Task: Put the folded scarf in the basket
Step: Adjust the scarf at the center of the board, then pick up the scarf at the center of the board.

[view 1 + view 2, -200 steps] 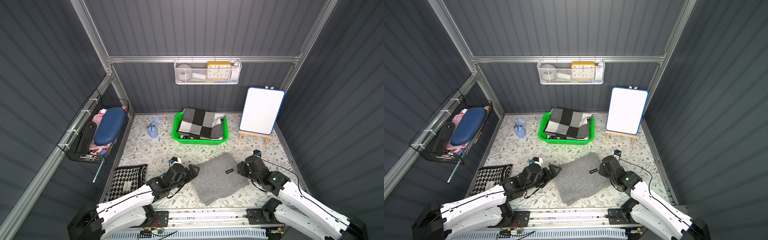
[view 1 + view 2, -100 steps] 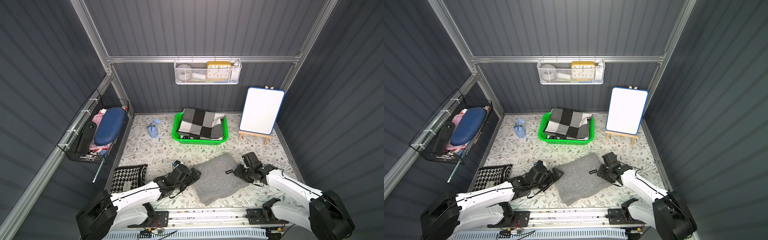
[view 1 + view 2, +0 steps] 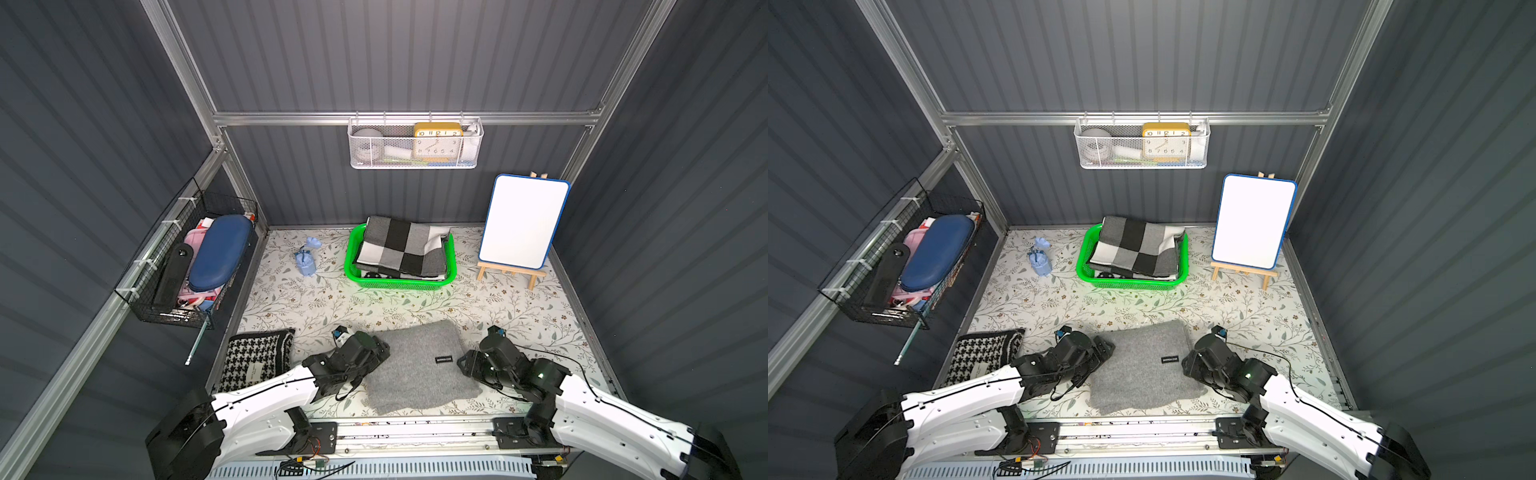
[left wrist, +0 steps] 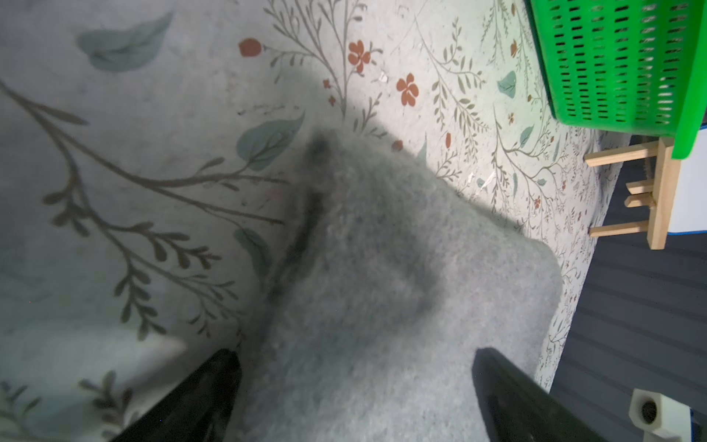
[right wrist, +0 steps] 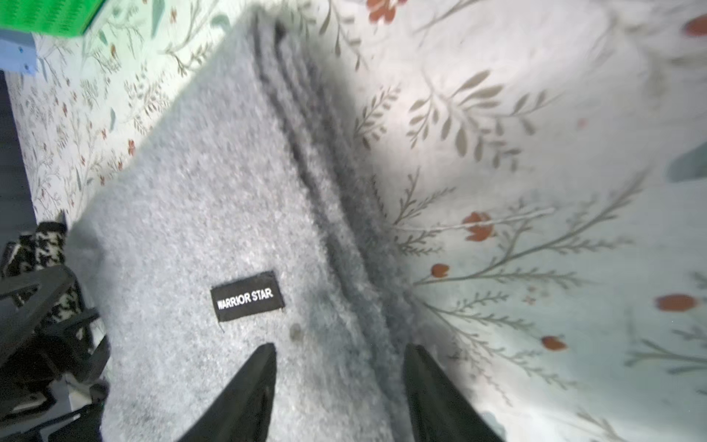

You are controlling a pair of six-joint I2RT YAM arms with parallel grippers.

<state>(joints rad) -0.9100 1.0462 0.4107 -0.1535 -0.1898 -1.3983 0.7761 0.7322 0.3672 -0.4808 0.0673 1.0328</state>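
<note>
Obscured items first. Green basket (image 3: 400, 284), rear centre of the floral mat (image 3: 332, 301): floor fully covered by a folded black, white and grey checked scarf (image 3: 401, 249) that rises above the rim; something dark lies under it, not identifiable. In both wrist views only a corner of this basket shows. Houndstooth scarf (image 3: 257, 357), front left corner: near edge overlapped by the left arm. White mesh wall basket (image 3: 365, 162): yellow clock (image 3: 436, 139) legible, the pale items beside it not. Black wire wall basket (image 3: 174, 315): blue case (image 3: 220, 249) on top, a black item beside it; the pink and red things beneath cannot be named. Small light-blue object (image 3: 306, 261) left of the green basket: kind unclear. Fingertips of both grippers are hidden under their own bodies in both top views; the wrist views show them. Left gripper (image 4: 355, 361): fingers wide apart, straddling the left edge of the grey folded scarf (image 3: 419, 365), gripping nothing. Right gripper (image 5: 340, 350): fingers apart, one over the cloth and one over the mat, astride the layered right edge beside the black label (image 5: 247, 296) reading WARRIOR STAR; not clamped. Grey folded scarf: flat on the mat at the front, between the two grippers, outside the green basket and well apart from it. Count: three folded scarves, three baskets, two arms, one clock, one whiteboard (image 3: 523, 222) on a wooden easel.
</note>
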